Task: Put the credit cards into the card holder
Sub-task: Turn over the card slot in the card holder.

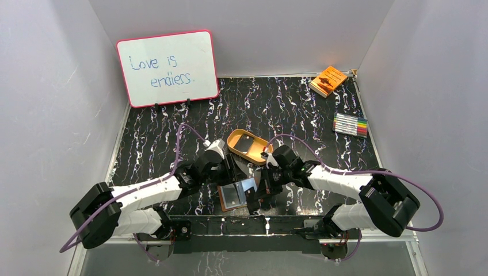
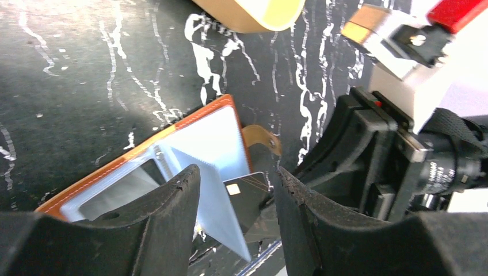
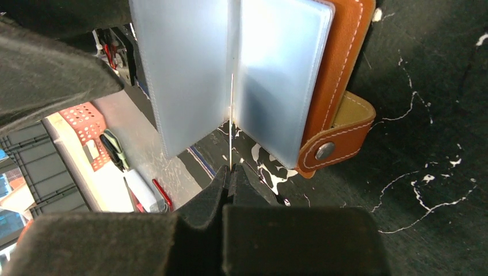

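Note:
The card holder (image 1: 235, 194) lies open near the front middle of the table, its brown leather cover (image 3: 340, 69) down and its clear sleeve pages (image 2: 214, 137) fanned upward. Its strap tab with the snap button (image 3: 325, 150) sticks out to one side. My right gripper (image 3: 231, 169) is shut on the black card (image 2: 254, 194), which has a gold chip; it shows edge-on (image 3: 231, 115) between two sleeve pages. My left gripper (image 2: 236, 179) is open, its fingers on either side of a raised sleeve page and the card's end. I cannot pick out the pale blue-white card.
A tan oval tray (image 1: 248, 147) with a dark flat rectangle in it sits just behind the grippers, and its rim shows in the left wrist view (image 2: 253, 14). A whiteboard (image 1: 167, 68) stands at the back left. An orange booklet (image 1: 328, 80) and markers (image 1: 350, 124) lie at the right.

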Robot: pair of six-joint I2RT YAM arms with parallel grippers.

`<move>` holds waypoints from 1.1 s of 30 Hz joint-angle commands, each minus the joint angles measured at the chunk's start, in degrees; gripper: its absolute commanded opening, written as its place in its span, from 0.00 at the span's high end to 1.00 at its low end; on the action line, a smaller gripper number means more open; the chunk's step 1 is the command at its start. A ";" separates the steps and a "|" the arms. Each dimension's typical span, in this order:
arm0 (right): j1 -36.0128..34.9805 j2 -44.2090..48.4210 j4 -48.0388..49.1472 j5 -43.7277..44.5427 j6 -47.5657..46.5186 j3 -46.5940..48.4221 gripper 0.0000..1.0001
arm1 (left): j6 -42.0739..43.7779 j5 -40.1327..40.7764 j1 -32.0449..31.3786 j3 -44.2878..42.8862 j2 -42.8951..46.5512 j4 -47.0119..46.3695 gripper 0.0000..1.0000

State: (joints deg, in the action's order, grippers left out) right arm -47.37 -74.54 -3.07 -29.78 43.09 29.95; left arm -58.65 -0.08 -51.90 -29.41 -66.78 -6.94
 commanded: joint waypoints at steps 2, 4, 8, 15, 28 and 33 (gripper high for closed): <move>-0.32 2.15 0.90 0.46 -0.90 -0.55 1.00 | 1.02 -4.42 0.31 1.05 -0.97 -6.18 0.54; -0.35 2.36 0.68 0.70 -0.82 -0.81 1.00 | 1.25 -4.88 0.25 0.98 -2.14 -6.62 0.55; -0.26 2.96 0.55 1.25 -0.85 -1.64 1.00 | 1.53 -5.15 0.30 1.28 -4.01 -7.55 0.56; -0.13 4.12 0.65 1.38 -0.55 -2.92 1.00 | 2.64 -4.95 0.26 1.38 -6.12 -8.49 0.57; 0.11 5.12 0.26 1.30 -0.26 -3.15 1.00 | 3.06 -4.77 0.28 2.29 -9.13 -7.64 0.67; 0.13 5.08 0.19 1.17 -0.35 -2.93 1.00 | 3.07 -4.58 0.29 2.69 -9.24 -7.23 0.70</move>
State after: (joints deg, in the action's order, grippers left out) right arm -47.33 -70.59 -3.27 -28.45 43.13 27.18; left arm -56.53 -4.75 -51.86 -27.55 -76.14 -14.98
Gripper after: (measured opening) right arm 0.011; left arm 0.309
